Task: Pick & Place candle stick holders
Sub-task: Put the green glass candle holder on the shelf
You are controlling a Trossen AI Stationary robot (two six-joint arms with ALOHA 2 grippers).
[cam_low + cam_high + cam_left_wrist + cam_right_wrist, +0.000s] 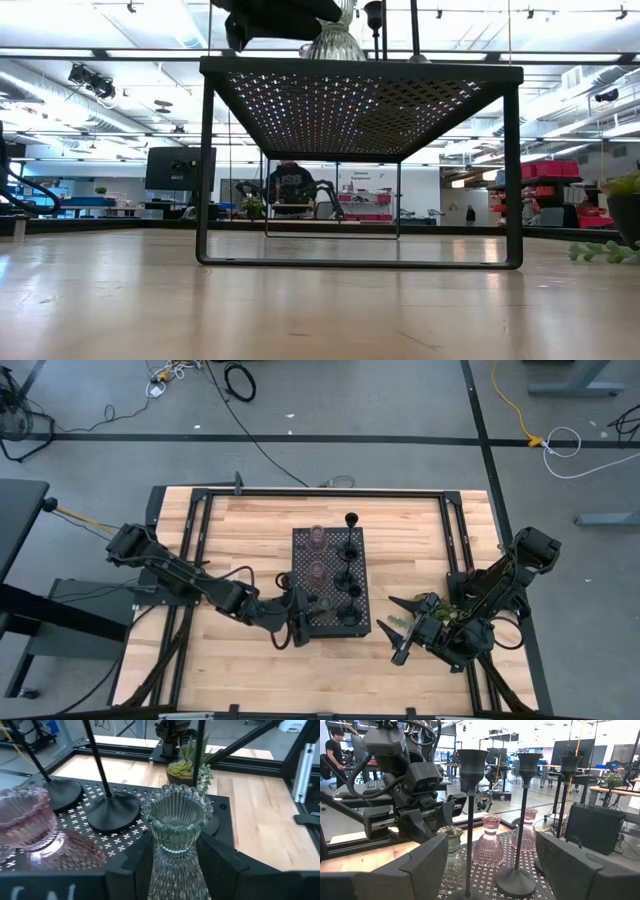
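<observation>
A black perforated tray (330, 585) stands mid-table on legs (360, 70). On it are several black stemmed candle stick holders (348, 565) (470, 815), two pinkish glass holders (317, 555) (487, 842) and a greenish ribbed glass holder (177, 835) (335, 40) at its near left corner. My left gripper (300, 615) (177, 870) is shut on the greenish glass holder. My right gripper (398, 628) (495, 870) is open and empty, level with the tray's right side and a little apart from it. My left gripper pinches the greenish glass holder's ribbed lower body (172, 875) between its two fingers, one on each side, below the scalloped cup. The fingers (135, 865) come about level from the table's left. The holder stands upright, its foot on the tray top (335, 52).
A small potted plant (445, 615) (182, 767) sits by my right gripper, with a green sprig (600, 250) on the wood. Black stems (100, 765) stand close beyond the held holder. A black frame (320, 492) edges the table. Bare wood lies left of and in front of the tray.
</observation>
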